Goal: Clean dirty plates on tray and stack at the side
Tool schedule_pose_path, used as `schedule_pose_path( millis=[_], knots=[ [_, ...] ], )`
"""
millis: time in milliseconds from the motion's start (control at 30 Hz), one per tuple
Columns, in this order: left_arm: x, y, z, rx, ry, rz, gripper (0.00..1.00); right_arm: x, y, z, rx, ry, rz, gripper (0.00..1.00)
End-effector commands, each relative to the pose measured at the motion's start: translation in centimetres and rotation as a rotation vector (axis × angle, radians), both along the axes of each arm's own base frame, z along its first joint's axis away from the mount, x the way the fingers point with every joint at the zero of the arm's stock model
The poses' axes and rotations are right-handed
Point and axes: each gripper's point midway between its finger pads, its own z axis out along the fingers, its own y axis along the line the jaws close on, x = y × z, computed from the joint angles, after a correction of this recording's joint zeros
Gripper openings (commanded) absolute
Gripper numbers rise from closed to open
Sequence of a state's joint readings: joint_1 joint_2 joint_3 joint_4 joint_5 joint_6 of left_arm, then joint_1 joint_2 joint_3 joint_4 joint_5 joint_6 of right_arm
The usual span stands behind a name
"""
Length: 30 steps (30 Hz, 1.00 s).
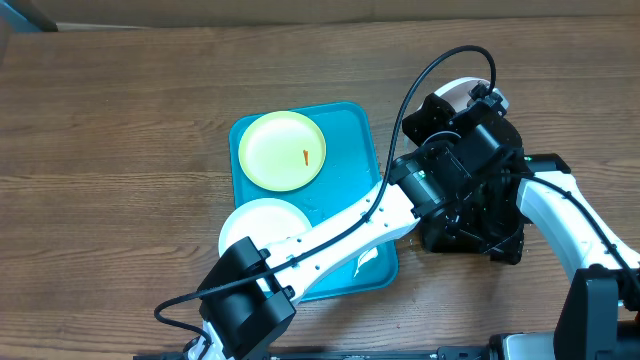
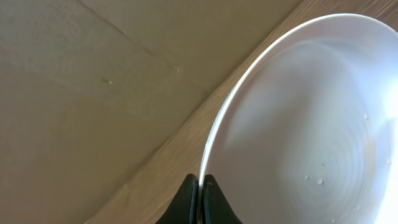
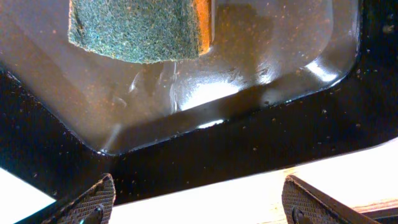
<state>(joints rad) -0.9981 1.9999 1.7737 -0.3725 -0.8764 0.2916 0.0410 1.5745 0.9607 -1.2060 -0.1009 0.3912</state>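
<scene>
One yellow plate [image 1: 283, 150]: flat on the tray [image 1: 352, 125], red smear showing.
Second white plate [image 1: 258, 222]: overhanging the tray's lower-left corner in the overhead view, partly hidden under the left arm [image 1: 340, 235].
Held white plate [image 2: 311, 124]: edge cropped; overhead, mostly hidden behind the arms.
Left claw [image 2: 199, 186]: pinching that plate's rim.
Right claw [image 3: 198, 190]: spread above the black tray [image 3: 186, 155].
Sponge [image 3: 134, 28]: top cropped, inside it.
Surface [image 1: 120, 150]: wood.
</scene>
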Motion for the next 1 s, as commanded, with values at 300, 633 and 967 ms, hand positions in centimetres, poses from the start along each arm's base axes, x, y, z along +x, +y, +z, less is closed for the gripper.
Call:
schedule_pose_path(
  millis=[300,633,967],
  knots=[
    [0.9,3.9,-0.6,-0.132,0.038,0.187,0.04,-0.1,0.0,0.1,0.007,0.002,0.002,0.87],
    [-0.3,3.9,1.9,-0.331,0.15,0.108,0.04,-0.2,0.0,0.2,0.011,0.004,0.02,0.87],
    [-2.1,20.1,1.1,-0.597,0.5,0.516,0.04,-0.1,0.0,0.1,0.011,-0.002,0.02,0.87]
  ],
)
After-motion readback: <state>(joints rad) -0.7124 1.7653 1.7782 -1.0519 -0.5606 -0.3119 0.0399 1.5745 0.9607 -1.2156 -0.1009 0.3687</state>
